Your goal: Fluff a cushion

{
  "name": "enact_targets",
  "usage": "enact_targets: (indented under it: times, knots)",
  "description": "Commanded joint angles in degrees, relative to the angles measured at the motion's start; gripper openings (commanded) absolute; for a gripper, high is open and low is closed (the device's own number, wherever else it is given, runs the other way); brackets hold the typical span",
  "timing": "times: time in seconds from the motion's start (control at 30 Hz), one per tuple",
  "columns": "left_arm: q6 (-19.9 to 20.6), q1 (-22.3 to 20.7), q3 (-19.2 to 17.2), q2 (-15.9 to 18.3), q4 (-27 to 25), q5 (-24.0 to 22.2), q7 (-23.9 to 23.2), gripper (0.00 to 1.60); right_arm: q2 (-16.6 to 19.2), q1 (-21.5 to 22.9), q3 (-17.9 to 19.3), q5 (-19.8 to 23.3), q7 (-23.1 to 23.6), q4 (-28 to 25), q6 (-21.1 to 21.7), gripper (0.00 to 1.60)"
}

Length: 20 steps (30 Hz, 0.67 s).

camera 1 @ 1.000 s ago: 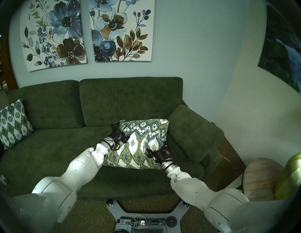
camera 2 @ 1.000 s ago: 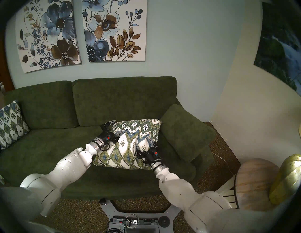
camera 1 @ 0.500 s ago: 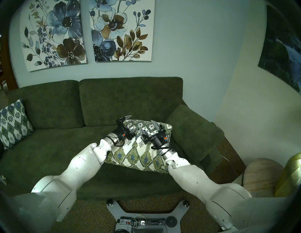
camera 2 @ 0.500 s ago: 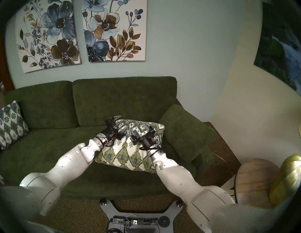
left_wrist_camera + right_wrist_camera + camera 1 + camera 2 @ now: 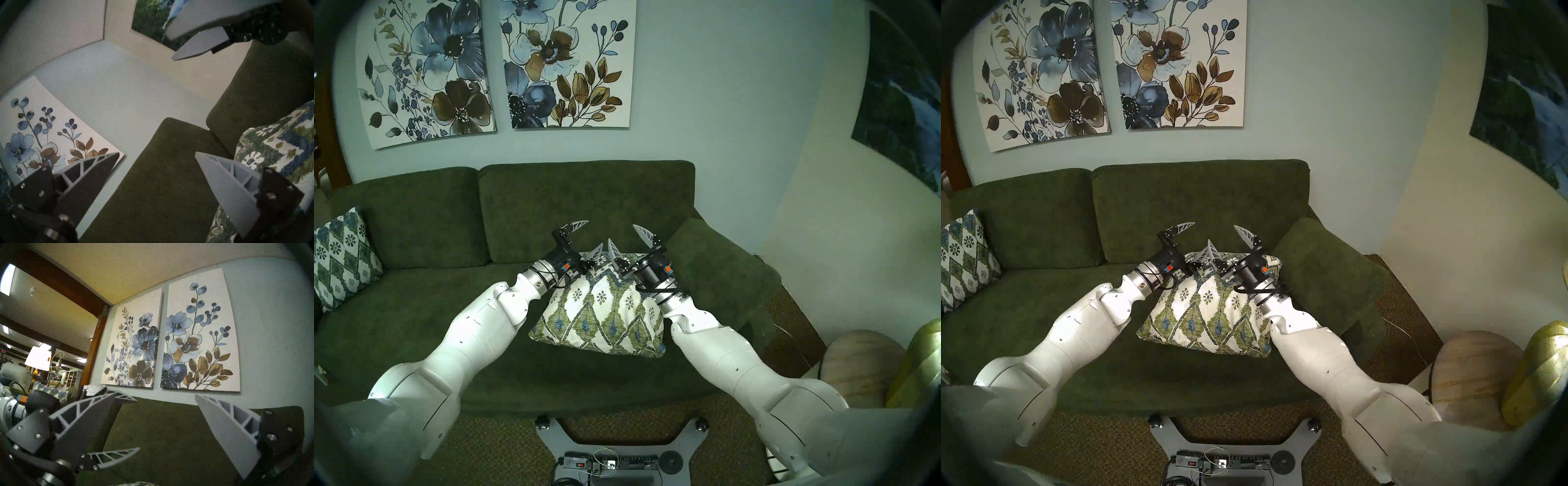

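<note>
- The left gripper [image 5: 589, 236] has its fingers [image 5: 578, 224] spread wide with nothing between them; it hangs over the far left corner of the cushion [image 5: 602, 312], tips aimed toward the sofa back.
- The right gripper [image 5: 628, 239] likewise has its fingers [image 5: 642, 233] spread and empty, raised above the cushion's far right corner and tilted upward.
- In the left wrist view only sofa [image 5: 158, 178] fabric lies between its spread fingers, with the cushion's patterned corner just beside the right-hand finger.
- The cushion lies on the sofa [image 5: 415, 322] seat, right of the middle, close to the right armrest [image 5: 721, 271].
- It is square, so no axis is clearly longer; its near edge runs left to right along the seat front, and its far edge rises toward the backrest, hidden in part behind the two wrists.
- A second patterned cushion [image 5: 341, 258] leans at the sofa's far left end, well apart.
- A second ago both grippers were down on the cushion, the right one open around a fold of fabric near the right side and the left one straddling the far left corner.
- Since then both have risen, the right one also shifting farther in.
- The creases have gone; the top face now looks smooth and plump.
</note>
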Motion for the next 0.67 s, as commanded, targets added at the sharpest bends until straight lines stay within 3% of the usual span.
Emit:
enact_targets:
  times: [0.0,0.63]
  knots:
    - [-1.2,2.0,-2.5,5.9,-4.5,-0.8,0.5,1.6,4.3,-0.9,3.0,1.2,-0.5,-2.6,-0.1,1.6]
    - [-4.0,15.3,-3.3,13.9,-20.3,-5.0,-0.5,1.6,8.2,-7.6,8.5,6.3,-0.7,-10.8,-0.1,1.6]
